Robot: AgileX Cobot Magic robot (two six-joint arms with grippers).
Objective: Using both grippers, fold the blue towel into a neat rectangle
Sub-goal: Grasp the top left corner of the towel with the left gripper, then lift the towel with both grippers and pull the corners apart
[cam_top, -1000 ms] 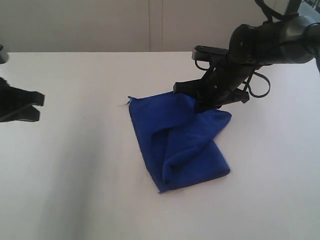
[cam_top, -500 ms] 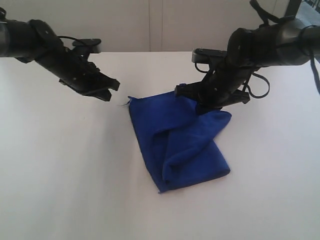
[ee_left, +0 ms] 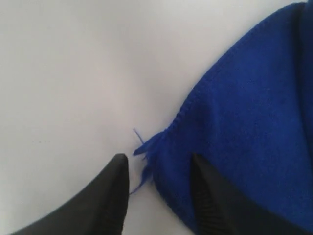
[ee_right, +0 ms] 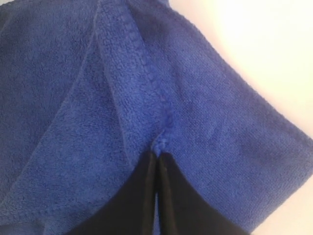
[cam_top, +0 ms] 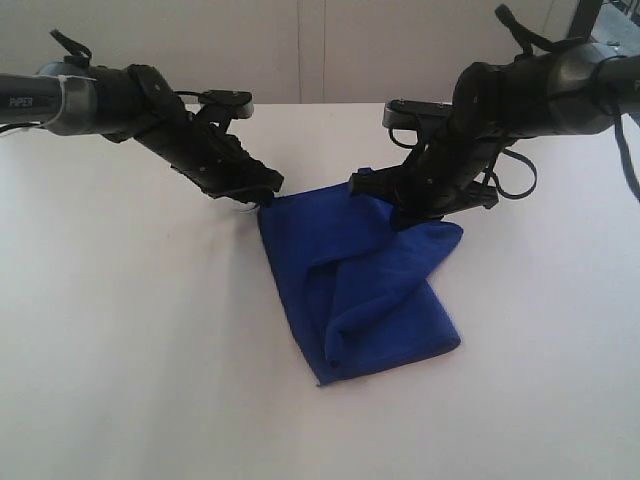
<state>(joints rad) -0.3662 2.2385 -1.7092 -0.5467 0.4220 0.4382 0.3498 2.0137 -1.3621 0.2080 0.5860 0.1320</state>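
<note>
White desk [cam_top: 120, 380] under a pale panelled wall, pretty bare setup. Sitting mid-desk: towel [cam_top: 385, 310], half folded and lumpy, one flap thrown over the right part with a fat rolled crease instead of a flat one. Long axis running from the far edge toward the near one in the exterior view, near end slanted a bit to the right. Far-left corner pointing at the left arm.

Right pincer [ee_right: 157, 156] clenched tight on a fold inside the towel's edge, cloth pinched between the tips. Left pincer [ee_left: 157, 159] about half open and straddling the far-left corner, one finger over the cloth, the other over bare desk. No telling about contact with the desk yet.

Looks like the grab-with-both-pincers step, right side done, left side about to bite. Next up, probably: lower a touch and close on that corner without just snagging the thread [ee_left: 139, 147] sticking out of it. Then lift both held spots together and carry them toward the near edge. Worth keeping the two pincers level, to avoid a worse crease.
</note>
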